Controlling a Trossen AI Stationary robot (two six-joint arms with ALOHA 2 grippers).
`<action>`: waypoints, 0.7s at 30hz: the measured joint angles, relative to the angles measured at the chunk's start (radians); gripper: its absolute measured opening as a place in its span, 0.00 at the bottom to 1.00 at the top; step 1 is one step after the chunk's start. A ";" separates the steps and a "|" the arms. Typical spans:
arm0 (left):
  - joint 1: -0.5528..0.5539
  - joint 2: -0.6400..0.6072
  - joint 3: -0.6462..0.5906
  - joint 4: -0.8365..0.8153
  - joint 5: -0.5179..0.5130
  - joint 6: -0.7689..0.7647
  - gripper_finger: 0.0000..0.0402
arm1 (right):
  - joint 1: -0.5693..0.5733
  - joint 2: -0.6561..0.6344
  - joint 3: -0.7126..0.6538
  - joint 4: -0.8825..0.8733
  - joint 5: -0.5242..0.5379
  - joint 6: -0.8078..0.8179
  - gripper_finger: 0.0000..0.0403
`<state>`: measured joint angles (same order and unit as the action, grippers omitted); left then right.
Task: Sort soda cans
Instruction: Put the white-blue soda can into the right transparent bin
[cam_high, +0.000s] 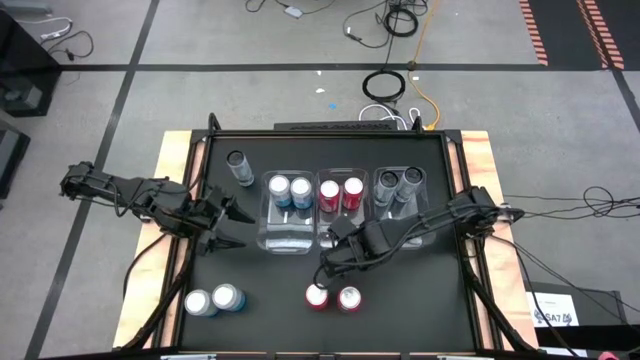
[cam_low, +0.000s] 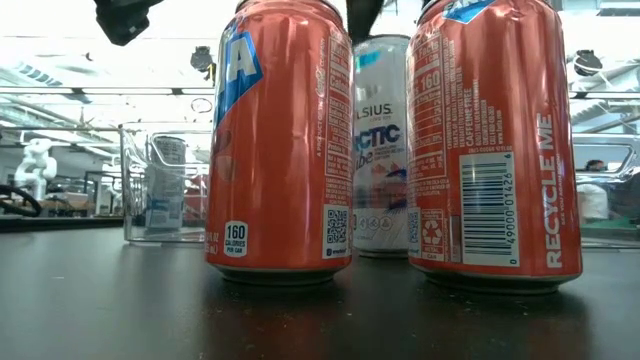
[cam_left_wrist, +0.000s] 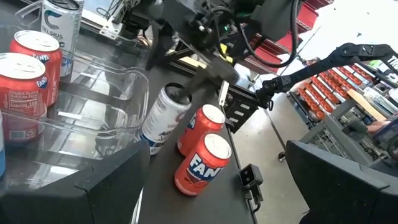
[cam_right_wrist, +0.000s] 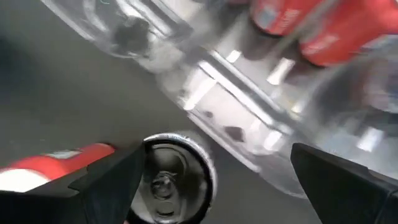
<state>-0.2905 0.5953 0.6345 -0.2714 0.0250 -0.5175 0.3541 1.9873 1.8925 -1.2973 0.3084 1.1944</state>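
Black worktop (cam_high: 280, 290) carried two upright red cans (cam_high: 333, 297), which we judged next. Right tool (cam_high: 328, 268), fingers apart and empty, hung just above them; left tool (cam_high: 222, 226), also spread, stood farther off.

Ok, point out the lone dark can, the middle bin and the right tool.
Lone dark can (cam_high: 238, 162), high view, its silvery top.
Middle bin (cam_high: 338, 223), high view, bare front part.
Right tool (cam_high: 325, 272), high view, between its fingertips.
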 joint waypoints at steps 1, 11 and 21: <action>0.000 0.000 0.000 0.000 0.000 0.000 0.96 | 0.000 -0.003 -0.017 0.034 -0.014 -0.002 0.98; 0.000 0.000 0.000 -0.002 -0.033 0.000 0.96 | 0.000 -0.006 -0.040 0.127 0.004 -0.054 0.98; 0.000 0.000 0.000 0.001 -0.033 -0.001 0.96 | -0.003 -0.031 -0.044 0.085 0.047 -0.038 0.98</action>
<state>-0.2905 0.5953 0.6350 -0.2707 -0.0082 -0.5182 0.3514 1.9562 1.8485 -1.2128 0.3555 1.1567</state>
